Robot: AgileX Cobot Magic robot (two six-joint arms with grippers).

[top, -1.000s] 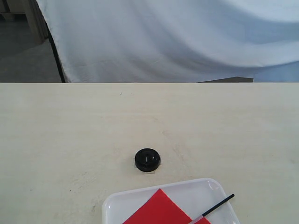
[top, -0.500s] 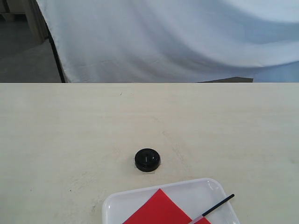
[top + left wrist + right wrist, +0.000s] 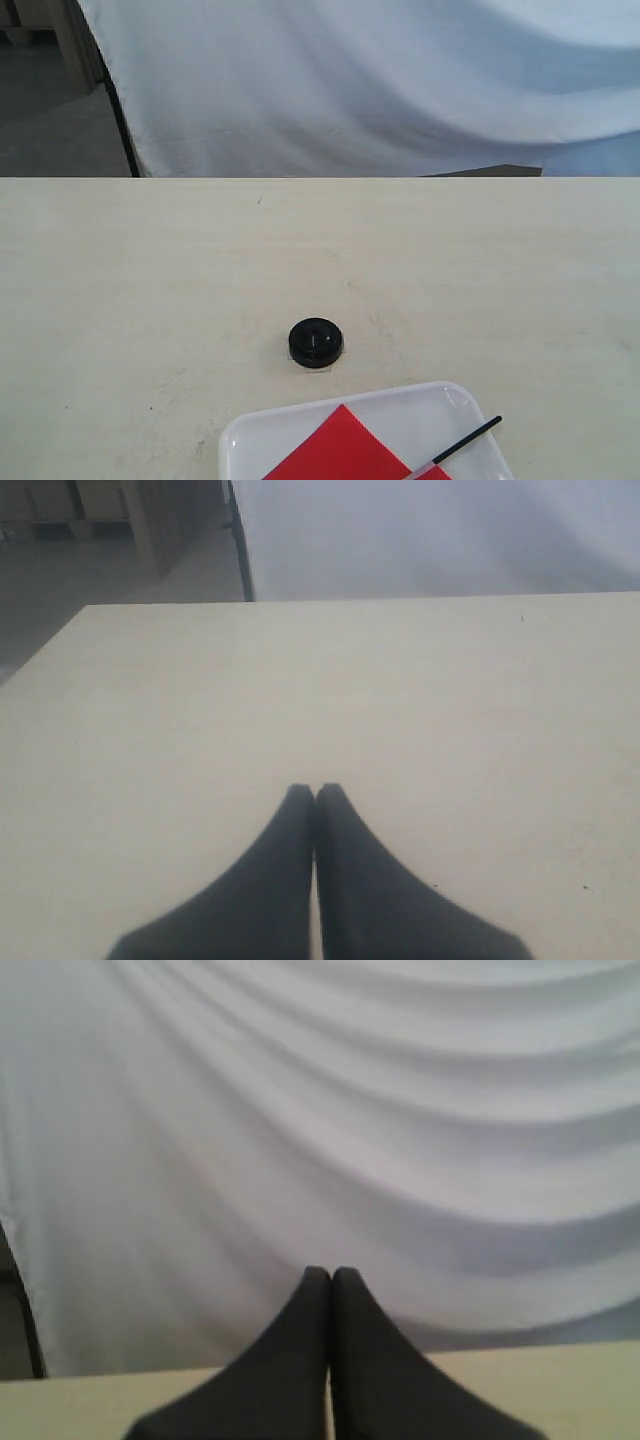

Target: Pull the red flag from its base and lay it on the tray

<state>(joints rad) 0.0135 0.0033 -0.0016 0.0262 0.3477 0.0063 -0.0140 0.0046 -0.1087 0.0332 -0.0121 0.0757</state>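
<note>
**A:** Where is the red flag (image 3: 335, 450) now?

**B:** It is out of the base (image 3: 316, 342). It lies flat in the tray (image 3: 245, 430), which sits near the base on the camera's side of it, apart and not touching. The red cloth spreads over the tray floor. The black stick (image 3: 465, 441) slants away to the right of the base, and its tip reaches the tray's rim or just past it. The lower part of the flag is cut off by the picture's edge.

**A:** And the base itself?

**B:** It stands alone on the table (image 3: 150, 280), with its centre hole bare.

**A:** What about the grippers?

**B:** Neither shows in the exterior view. In its own wrist view the left gripper (image 3: 315, 792) has its fingers pressed together with nothing between them, over bare tabletop and with the base out of sight. The right gripper (image 3: 331, 1275) is closed the same way, empty, and faces the white cloth backdrop (image 3: 400, 1110) beyond the table.

**A:** So which step is in hand?

**B:** I judge the pull and the laying down both done. Both arms look withdrawn, well clear of the base.

**A:** Does anything remain?

**B:** Little, I think. The stick tip by the rim is the only doubt. If a correction is wanted, it calls for a gentle nudge that brings the stick fully inside without dragging the cloth out.
</note>
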